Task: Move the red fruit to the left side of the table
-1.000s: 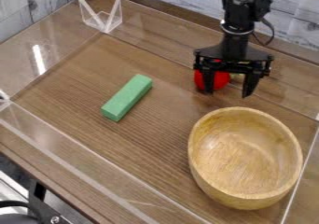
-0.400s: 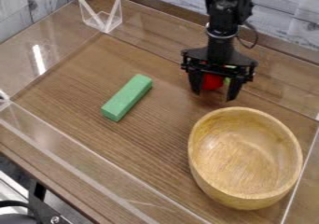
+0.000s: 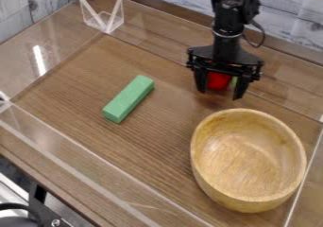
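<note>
The red fruit (image 3: 220, 79) rests on the table (image 3: 151, 146) at the back right, just behind the wooden bowl. My gripper (image 3: 222, 84) points straight down over it, open, with a black finger on each side of the fruit. The fingers straddle it and most of the fruit is hidden behind them; only a red patch shows between them. Whether the fingers touch it I cannot tell.
A large wooden bowl (image 3: 248, 159) sits at the front right, close to the gripper. A green rectangular block (image 3: 128, 98) lies left of centre. Low clear acrylic walls (image 3: 51, 56) border the table, with a clear bracket (image 3: 101, 15) at the back left corner.
The gripper has rolled about its vertical axis and shifted slightly left, still low around the red fruit. Its jaws stay open. The block and bowl have not moved.
</note>
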Controlling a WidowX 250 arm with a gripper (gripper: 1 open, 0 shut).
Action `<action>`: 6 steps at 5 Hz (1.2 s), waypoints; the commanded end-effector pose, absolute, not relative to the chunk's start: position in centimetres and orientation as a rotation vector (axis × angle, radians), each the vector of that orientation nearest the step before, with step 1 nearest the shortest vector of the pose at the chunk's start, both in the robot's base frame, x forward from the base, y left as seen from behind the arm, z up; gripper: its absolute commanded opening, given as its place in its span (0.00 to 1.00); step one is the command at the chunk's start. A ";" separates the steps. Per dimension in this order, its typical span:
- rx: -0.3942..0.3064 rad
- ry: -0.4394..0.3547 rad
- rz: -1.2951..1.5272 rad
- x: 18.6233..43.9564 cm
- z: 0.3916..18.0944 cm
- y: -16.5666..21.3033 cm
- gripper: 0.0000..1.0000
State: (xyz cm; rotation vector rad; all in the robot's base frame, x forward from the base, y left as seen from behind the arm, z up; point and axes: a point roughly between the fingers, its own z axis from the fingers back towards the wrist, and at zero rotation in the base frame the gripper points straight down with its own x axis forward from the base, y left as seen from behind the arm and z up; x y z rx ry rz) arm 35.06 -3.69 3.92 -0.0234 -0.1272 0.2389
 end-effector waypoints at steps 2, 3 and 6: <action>-0.012 -0.229 0.427 37.1 7.0 -5.7 1.00; 0.003 -0.227 0.570 36.9 7.8 -5.2 1.00; 0.021 -0.218 0.663 37.7 7.5 -3.0 1.00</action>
